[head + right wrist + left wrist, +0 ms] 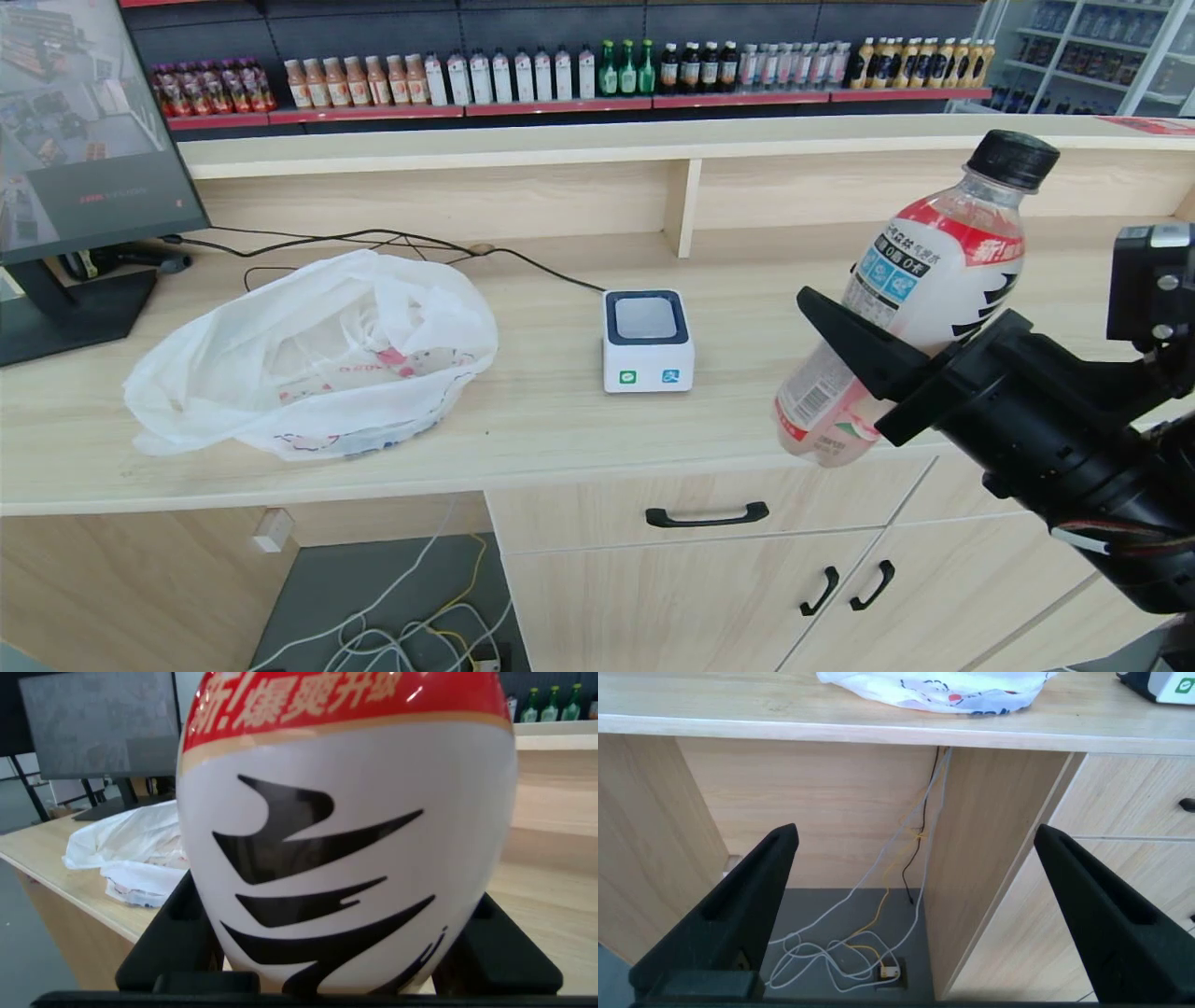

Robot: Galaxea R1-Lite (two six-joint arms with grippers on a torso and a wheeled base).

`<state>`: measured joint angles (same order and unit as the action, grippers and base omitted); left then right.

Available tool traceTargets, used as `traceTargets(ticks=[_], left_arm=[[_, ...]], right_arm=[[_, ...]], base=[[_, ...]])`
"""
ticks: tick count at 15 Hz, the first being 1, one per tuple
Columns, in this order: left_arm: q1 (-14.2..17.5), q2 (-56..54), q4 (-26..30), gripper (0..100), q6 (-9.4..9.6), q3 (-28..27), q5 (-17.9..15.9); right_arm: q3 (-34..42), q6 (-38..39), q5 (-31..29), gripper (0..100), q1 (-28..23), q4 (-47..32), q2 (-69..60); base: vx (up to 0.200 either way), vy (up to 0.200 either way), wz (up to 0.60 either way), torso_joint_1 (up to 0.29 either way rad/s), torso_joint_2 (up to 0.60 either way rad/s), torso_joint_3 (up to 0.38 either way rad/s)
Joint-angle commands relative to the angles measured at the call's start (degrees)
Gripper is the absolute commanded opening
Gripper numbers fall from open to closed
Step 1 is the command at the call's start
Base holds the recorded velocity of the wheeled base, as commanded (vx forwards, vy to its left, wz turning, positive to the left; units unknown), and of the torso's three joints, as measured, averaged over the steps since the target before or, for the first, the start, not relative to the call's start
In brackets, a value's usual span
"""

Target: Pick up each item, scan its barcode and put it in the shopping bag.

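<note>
One bottle (920, 280), white with a red band and black cap, is clamped in my right gripper (868, 327), tilted cap-up, held above the counter's (523, 429) front edge, to the right of the scanner (648, 341). My left gripper (915, 905) hangs spread wide, nothing in it, just above countertop height facing loose cables (850, 943). Shopping bag (317, 355) lies slumped on the counter left of the scanner.

Bright, even light — soft shadow beneath the shopping bag (317, 355); counter (560, 439) edge bows.
</note>
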<state>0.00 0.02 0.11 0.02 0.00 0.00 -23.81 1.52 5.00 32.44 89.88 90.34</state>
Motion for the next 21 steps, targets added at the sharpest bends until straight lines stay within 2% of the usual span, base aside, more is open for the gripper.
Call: traceTargets(ticks=[1,6,11,14,19,21], left_arm=[[0.00,-0.02,-0.02,100,-0.11,0.00,0.00],[0.00,-0.02,-0.11,100,-0.11,0.00,0.00],[0.00,-0.02,-0.11,100,-0.02,0.00,0.00],[0.00,-0.02,-0.11,100,-0.02,0.00,0.00],[0.00,-0.02,-0.11,100,-0.02,0.00,0.00],[0.00,-0.02,-0.11,100,-0.02,0.00,0.00]], right_arm=[[-0.19,-0.03,0.01,0,-0.01,0.12,0.09],[0.08,-0.12,0.01,0,-0.01,0.12,0.45],[-0.01,-0.29,0.10,0,0.08,0.12,0.80],[-0.80,-3.28,0.80,0,0.08,0.12,1.15],[-2.47,-7.06,10.73,0,-0.62,0.12,1.50],[-5.64,-10.66,14.16,0,-1.85,-1.46,2.64]], base=[[0.000,0.200,0.00,-0.012,-0.01,0.002],[0.000,0.200,0.00,0.004,0.00,0.001],[0.000,0.000,0.00,0.000,0.00,0.000],[0.000,0.000,0.00,0.000,0.00,0.000],[0.000,0.000,0.00,0.000,0.00,0.000],[0.000,0.000,0.00,0.000,0.00,0.000]])
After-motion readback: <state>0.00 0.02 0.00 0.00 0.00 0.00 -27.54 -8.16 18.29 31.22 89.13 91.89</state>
